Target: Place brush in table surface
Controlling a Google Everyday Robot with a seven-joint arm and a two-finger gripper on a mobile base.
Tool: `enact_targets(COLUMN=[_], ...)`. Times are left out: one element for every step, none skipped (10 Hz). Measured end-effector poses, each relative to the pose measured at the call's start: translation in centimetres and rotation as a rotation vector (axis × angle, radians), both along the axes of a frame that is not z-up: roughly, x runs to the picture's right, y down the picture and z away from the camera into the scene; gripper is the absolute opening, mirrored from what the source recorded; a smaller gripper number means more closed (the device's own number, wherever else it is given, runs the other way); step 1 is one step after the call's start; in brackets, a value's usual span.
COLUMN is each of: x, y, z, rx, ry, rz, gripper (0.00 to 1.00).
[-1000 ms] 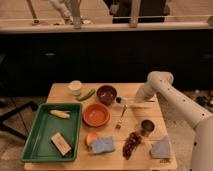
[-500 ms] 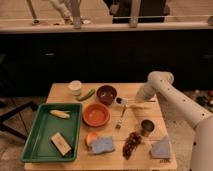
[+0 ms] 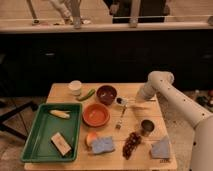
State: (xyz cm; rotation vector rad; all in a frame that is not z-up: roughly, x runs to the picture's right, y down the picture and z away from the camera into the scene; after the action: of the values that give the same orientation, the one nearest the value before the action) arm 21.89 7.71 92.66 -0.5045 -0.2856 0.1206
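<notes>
Pincer (image 3: 134,102) hangs low over the bench (image 3: 60,94), with the brush (image 3: 123,101) poking out just to its left. Gripping or loose, I cannot tell. Best play: lay the brush flat on bare wood, clear of the 1 fork (image 3: 120,119) nearby, then release gently.

Hand (image 3: 133,101) by brush (image 3: 122,101), low over table surface (image 3: 64,93)
</notes>
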Motion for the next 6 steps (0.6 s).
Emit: enact_targets(x=[-0.06, -0.11, -0.08, -0.03, -0.08, -0.09], y=[-0.04, 0.01, 0.01, -0.04, -0.16, -0.36], z=[0.05, 0.2, 0.28, 0.3, 0.24, 0.08], rx=[-0.003, -0.008, -0.01, -0.01, -0.006, 0.0], ry=[-0.002, -0.004, -0.006, -0.007, -0.014, -0.022], rz=[0.005, 0.012, 0.021, 0.027, 0.036, 0.045], gripper=[0.0, 0.0, 0.0, 0.0, 0.0, 0.0])
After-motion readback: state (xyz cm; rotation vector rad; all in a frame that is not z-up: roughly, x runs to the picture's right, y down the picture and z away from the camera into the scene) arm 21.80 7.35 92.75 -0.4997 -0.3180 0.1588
